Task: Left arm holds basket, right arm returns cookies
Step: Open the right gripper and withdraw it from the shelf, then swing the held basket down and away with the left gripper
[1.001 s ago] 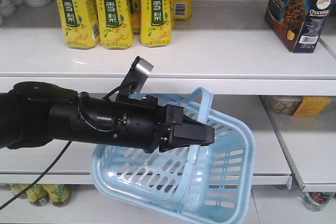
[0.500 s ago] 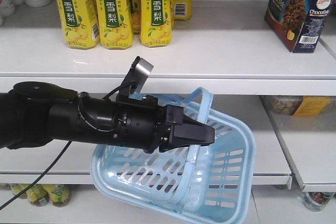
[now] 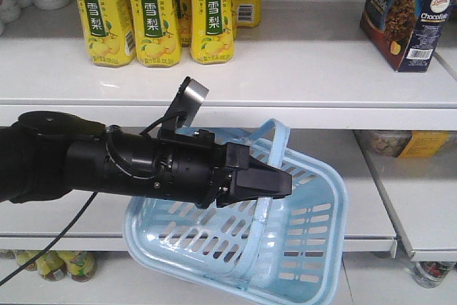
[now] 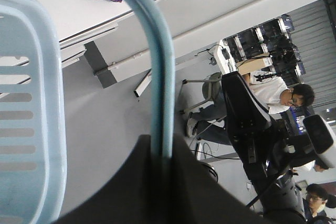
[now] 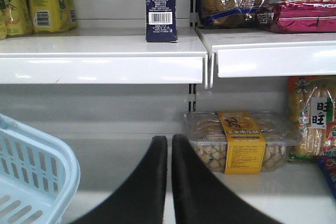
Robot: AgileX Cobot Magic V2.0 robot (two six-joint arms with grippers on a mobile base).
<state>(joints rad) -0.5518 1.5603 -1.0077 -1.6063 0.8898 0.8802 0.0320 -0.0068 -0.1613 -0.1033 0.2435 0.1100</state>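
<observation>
The left hand (image 3: 275, 183) is clamped shut on one thin loop handle of the basket (image 3: 300, 248), so the light blue basket hangs below the arm, tilted, with its open mouth turned up and away from the shelving. The left wrist view shows why the hold works: the handle (image 4: 157, 77) runs straight down into the seam between the closed fingers, pinched there, and the basket's weight pulls the loop taut. Held out in front of the middle shelf, the basket sits within reach of the other arm and clear of the stock.

The basket looks empty; its slotted floor shows through with nothing lying on it. The cookies (image 3: 408, 16) already stand upright on the upper shelf (image 3: 285, 69), at its right end, well apart from the yellow bottles (image 3: 153, 12). The right wrist view shows the same carton (image 5: 160, 6) from its barcode side, standing near the shelf's front edge.

The right hand (image 5: 169, 182) holds nothing; its two fingers are nearly together with only a narrow slit between them, and it sits low, level with the shelf below the carton. Judged from this, the return is done and the right arm is backed off.
</observation>
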